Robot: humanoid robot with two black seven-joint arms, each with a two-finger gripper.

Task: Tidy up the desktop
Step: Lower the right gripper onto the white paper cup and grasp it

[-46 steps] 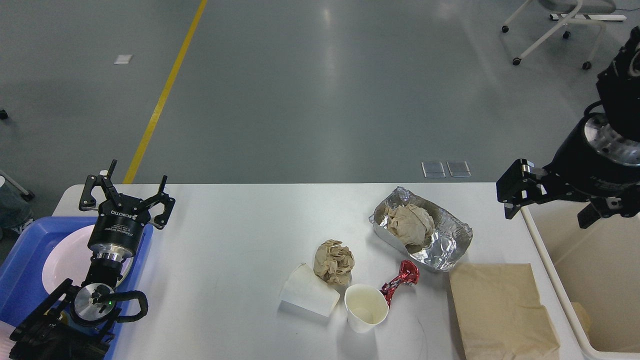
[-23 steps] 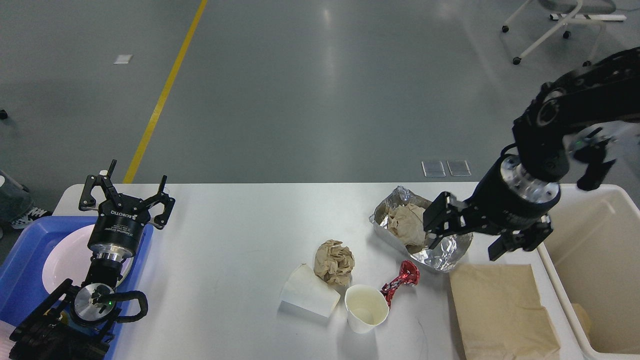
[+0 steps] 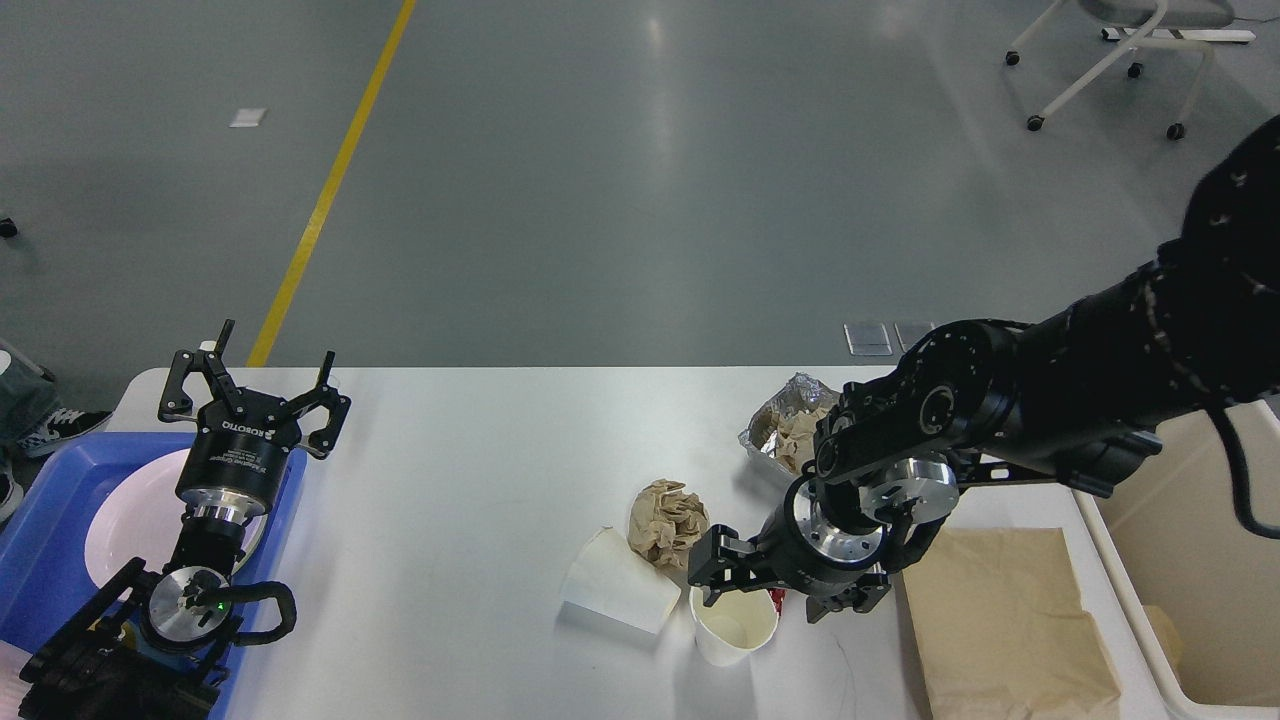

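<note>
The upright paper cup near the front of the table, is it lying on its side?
No, the upright paper cup stands with its open mouth facing up; a second cup beside it lies tipped over.

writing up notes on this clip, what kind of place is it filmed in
Most likely a robotics lab or test hall, not a home: a wide grey floor with a yellow line, a wheeled chair base, and a white desktop staged with litter such as a paper cup.

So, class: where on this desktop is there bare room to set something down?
The desktop is bare between the left gripper and the crumpled paper ball. It is crowded around the upright cup, where the right gripper hovers.
</note>
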